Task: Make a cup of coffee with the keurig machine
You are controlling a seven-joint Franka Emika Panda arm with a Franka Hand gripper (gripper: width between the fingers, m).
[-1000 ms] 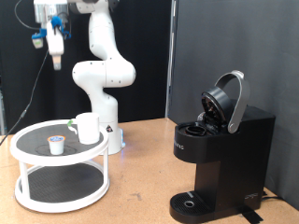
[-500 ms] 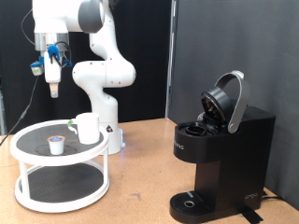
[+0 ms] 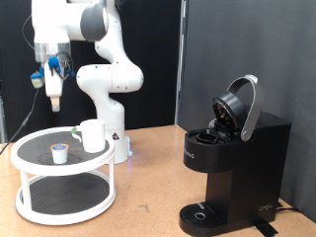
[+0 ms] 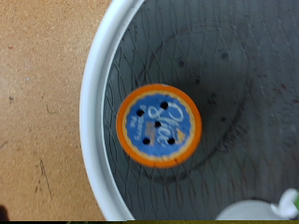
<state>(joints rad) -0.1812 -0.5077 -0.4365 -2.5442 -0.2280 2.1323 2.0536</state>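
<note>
The white cup (image 3: 93, 135) stands on the top shelf of a round white two-tier tray (image 3: 30, 181) at the exterior view's left. Beside it sits a small pod (image 3: 60, 151). In the wrist view the pod (image 4: 158, 125) shows from above with an orange rim and a blue printed lid. The gripper (image 3: 54, 99) hangs pointing down, well above the pod and clear of it. Its fingers do not show in the wrist view. The black keurig machine (image 3: 232, 163) stands at the exterior view's right with its lid (image 3: 242, 107) raised and nothing on its drip base (image 3: 204, 213).
The white robot base (image 3: 111, 84) rises just behind the tray. The tray rim (image 4: 93, 121) curves around a dark mesh floor. The cup's edge (image 4: 250, 213) shows close to the pod. Brown tabletop lies between the tray and the machine.
The gripper has come down, closer to the tray. The cup, the pod and the machine have not moved.
</note>
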